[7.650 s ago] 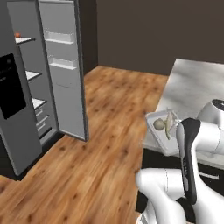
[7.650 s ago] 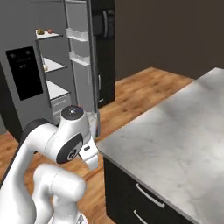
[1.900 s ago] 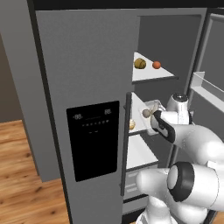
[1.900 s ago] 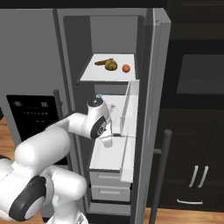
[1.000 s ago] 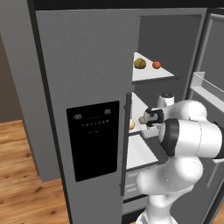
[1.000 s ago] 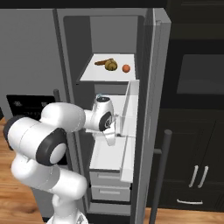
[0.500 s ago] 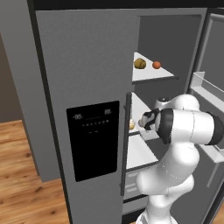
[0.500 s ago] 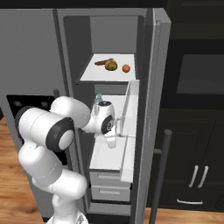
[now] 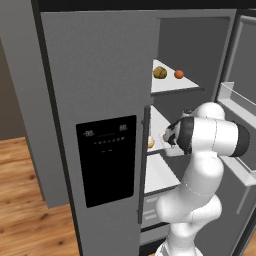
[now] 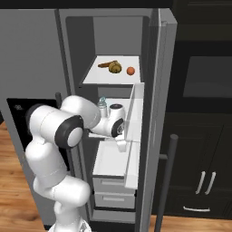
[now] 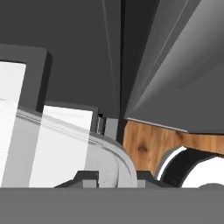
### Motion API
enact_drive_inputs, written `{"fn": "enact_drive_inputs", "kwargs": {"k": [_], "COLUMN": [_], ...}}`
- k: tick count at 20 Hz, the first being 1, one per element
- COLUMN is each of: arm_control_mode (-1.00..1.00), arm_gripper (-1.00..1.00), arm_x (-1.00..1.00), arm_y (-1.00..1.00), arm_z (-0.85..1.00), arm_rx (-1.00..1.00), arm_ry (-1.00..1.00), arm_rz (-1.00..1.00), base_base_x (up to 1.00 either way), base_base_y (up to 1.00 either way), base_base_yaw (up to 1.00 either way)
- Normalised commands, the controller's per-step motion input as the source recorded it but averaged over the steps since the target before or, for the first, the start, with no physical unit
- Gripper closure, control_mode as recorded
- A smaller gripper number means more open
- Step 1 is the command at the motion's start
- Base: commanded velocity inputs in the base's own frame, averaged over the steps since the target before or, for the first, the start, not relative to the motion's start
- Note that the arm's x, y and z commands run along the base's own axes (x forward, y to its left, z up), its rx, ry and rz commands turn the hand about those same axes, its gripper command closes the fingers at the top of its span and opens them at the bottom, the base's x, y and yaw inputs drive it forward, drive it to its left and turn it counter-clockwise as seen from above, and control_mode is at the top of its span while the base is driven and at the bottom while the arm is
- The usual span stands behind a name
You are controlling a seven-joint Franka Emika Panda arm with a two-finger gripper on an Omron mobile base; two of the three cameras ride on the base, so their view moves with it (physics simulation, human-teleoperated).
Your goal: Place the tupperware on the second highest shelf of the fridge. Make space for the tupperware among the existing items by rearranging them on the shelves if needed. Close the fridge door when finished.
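The tupperware (image 11: 65, 148) is sitting clamped in your tool (image 11: 116, 177), its clear curved rim rising just ahead of the tool's tips in the hand view, so you are carrying it with the jaws clenched on its edge. You are holding the tool (image 9: 167, 136) level with the second highest shelf (image 9: 159, 120) of the fridge (image 9: 100, 90), just at that shelf's front edge, with the box pointing inward over the board. A yellowish ball (image 9: 150, 143) is lying near the shelf's front, just beside the tool, and a slim clear bottle (image 10: 102, 103) is standing further back; both are sharing the space you are aiming for. The open fridge door (image 10: 156, 113) is hanging on your right, close to the wrist. Judging from this, your move is turning on whether the box's long side is sliding past that ball or needing it shifted first.
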Motion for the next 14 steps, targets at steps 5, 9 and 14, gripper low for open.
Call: {"fn": "enact_drive_inputs", "kwargs": {"k": [5, 9, 14], "arm_control_mode": [-1.0, -1.0, -1.0], "arm_gripper": [1.0, 1.0, 1.0], "arm_x": [0.58, 0.67, 0.62], "arm_y": [-0.02, 0.0, 0.0], "arm_z": [-0.04, 0.0, -0.02], "arm_rx": [0.0, -0.03, -0.03], "arm_ry": [0.0, 0.0, -0.05], "arm_rz": [-0.02, -0.01, 0.0], "base_base_x": [0.0, 0.0, 0.0], "base_base_y": [0.0, 0.0, 0.0], "base_base_yaw": [0.0, 0.0, 0.0]}}
